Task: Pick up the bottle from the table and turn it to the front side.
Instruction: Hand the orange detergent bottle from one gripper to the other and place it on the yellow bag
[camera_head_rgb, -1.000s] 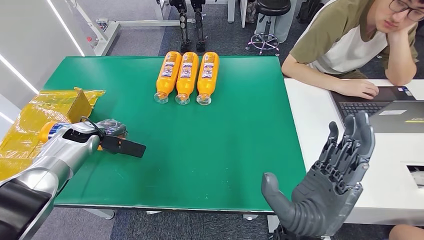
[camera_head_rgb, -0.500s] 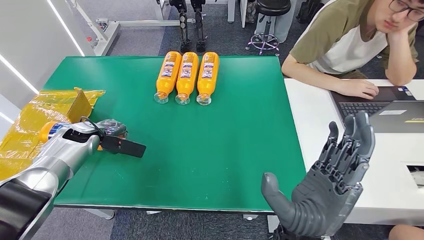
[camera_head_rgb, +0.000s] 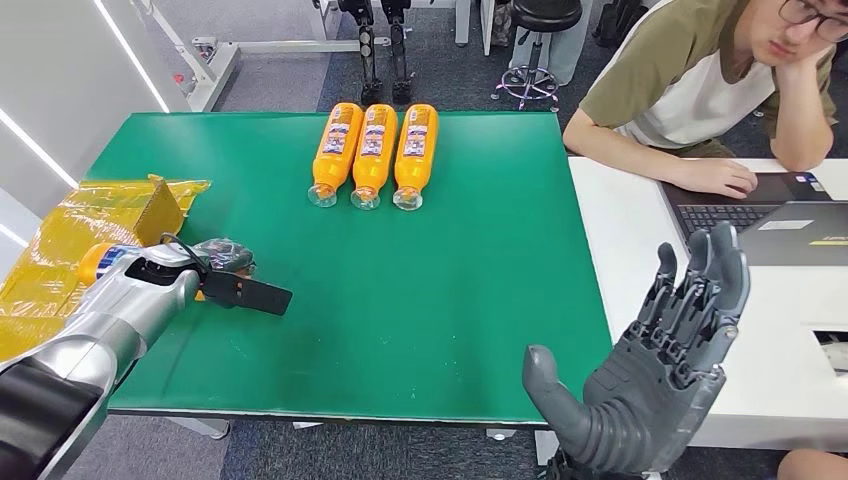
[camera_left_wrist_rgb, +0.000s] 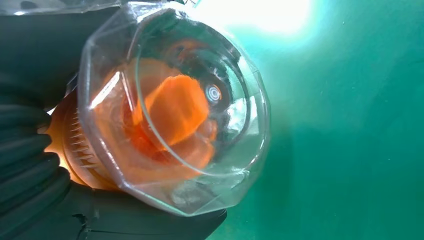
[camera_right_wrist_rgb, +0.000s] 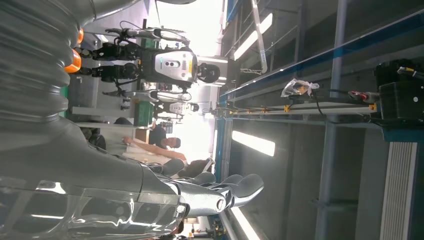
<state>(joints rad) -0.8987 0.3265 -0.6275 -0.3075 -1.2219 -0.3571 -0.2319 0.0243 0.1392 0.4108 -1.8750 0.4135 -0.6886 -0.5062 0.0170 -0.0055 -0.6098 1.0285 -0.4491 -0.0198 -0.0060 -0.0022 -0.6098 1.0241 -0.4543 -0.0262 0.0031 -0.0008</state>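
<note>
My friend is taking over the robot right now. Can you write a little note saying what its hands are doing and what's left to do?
Left hand: holds an orange bottle low over the green table near its left edge, beside the yellow bag.
Right hand: raised at the table's right front corner, fingers spread, holding nothing.
Three more bottles lie side by side at the far edge.
Done: one bottle gripped.
Left: turn it to show its front; I cannot tell which side faces up.
A person sits at the white desk on the right.

head: high, looks down on table | left wrist: close on bottle, shares table | right wrist: faces room
</note>
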